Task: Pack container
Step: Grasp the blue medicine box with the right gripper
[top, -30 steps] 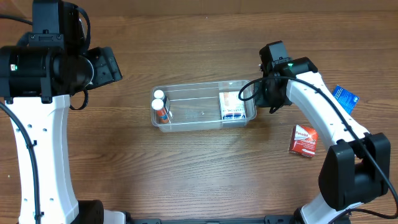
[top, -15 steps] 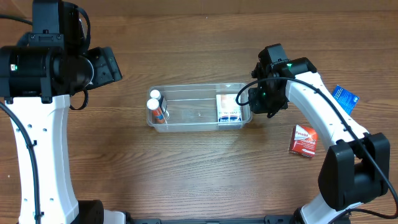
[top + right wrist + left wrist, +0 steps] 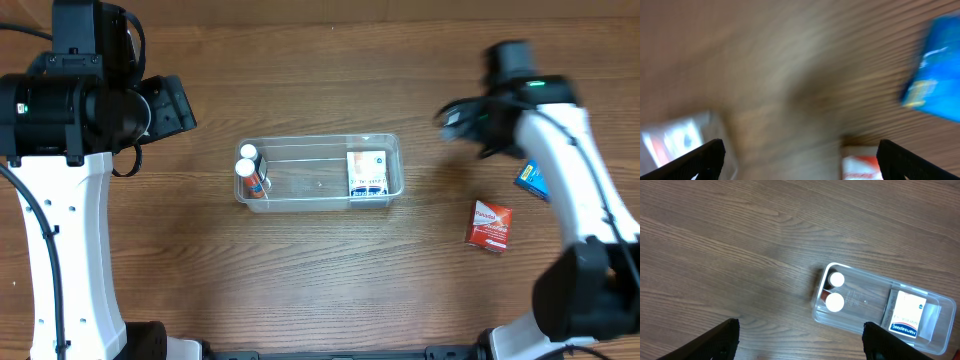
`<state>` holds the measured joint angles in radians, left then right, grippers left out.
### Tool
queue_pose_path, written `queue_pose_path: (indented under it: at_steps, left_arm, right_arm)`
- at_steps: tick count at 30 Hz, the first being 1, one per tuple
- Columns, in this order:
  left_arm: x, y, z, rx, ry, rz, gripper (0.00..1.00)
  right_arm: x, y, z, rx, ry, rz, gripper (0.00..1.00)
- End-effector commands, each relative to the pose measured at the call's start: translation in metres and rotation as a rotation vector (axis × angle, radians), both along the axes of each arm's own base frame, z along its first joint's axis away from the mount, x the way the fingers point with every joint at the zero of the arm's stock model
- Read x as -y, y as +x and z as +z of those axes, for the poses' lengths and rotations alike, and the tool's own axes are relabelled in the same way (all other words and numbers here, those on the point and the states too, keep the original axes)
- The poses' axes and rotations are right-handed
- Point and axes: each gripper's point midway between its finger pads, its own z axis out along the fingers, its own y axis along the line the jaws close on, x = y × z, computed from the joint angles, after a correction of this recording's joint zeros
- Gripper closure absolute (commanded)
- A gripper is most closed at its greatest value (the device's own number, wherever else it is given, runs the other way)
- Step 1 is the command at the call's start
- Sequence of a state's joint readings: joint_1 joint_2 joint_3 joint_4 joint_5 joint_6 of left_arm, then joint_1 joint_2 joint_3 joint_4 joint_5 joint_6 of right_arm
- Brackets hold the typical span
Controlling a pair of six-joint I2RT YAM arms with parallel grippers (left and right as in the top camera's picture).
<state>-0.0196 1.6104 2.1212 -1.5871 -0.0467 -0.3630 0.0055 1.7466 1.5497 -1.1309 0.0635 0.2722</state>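
Observation:
The clear container (image 3: 320, 139) lies mid-table. Two white-capped bottles (image 3: 246, 160) stand at its left end and a white-and-blue box (image 3: 368, 175) lies at its right end. My right gripper (image 3: 452, 120) hovers blurred to the upper right of the container, apart from it. In the right wrist view the right gripper (image 3: 800, 160) is open and empty over bare wood. My left gripper (image 3: 802, 345) is open and empty, high over the table to the container's (image 3: 862, 300) left. The bottles (image 3: 835, 301) and the box (image 3: 907, 317) show in that view too.
A red-and-white box (image 3: 490, 225) lies on the table right of the container, seen also as the red box (image 3: 862, 167) between the right fingers. A blue packet (image 3: 532, 180) lies beside the right arm; in the wrist view the blue packet (image 3: 937, 87) sits at the right edge.
The right gripper has opened and swung away from the container's right end, up and to the right. The container slid slightly left before that. The left arm is still.

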Motion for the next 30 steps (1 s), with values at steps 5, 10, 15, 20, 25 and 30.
queue_pose_path:
  at_steps: [5, 10, 15, 20, 25, 30]
  left_arm:
    - [-0.002, 0.000, 0.004, 0.011, 0.022, -0.010, 0.20]
    - [-0.002, 0.000, 0.004, 0.011, 0.020, -0.010, 0.19]
    - [-0.002, 0.000, 0.004, 0.011, 0.020, -0.011, 0.19]
    - [-0.002, 0.000, 0.004, 0.011, 0.019, -0.011, 0.20]
    - [-0.002, 0.000, 0.004, 0.012, 0.019, -0.011, 0.17]
    - [-0.002, 0.002, 0.005, 0.018, 0.018, -0.011, 0.17]
  right_arm:
    - [0.130, -0.003, 0.029, 0.107, -0.022, -0.360, 0.00]
    - [0.166, -0.015, -0.019, -0.022, -0.014, -0.424, 0.00]
    - [0.180, -0.022, -0.063, -0.134, 0.010, -0.459, 0.00]
    - [0.178, -0.024, -0.102, -0.226, 0.038, -0.451, 0.00]
    - [0.175, -0.025, -0.130, -0.278, 0.057, -0.431, 0.00]
    - [0.170, -0.028, -0.148, -0.310, 0.082, -0.424, 0.00]
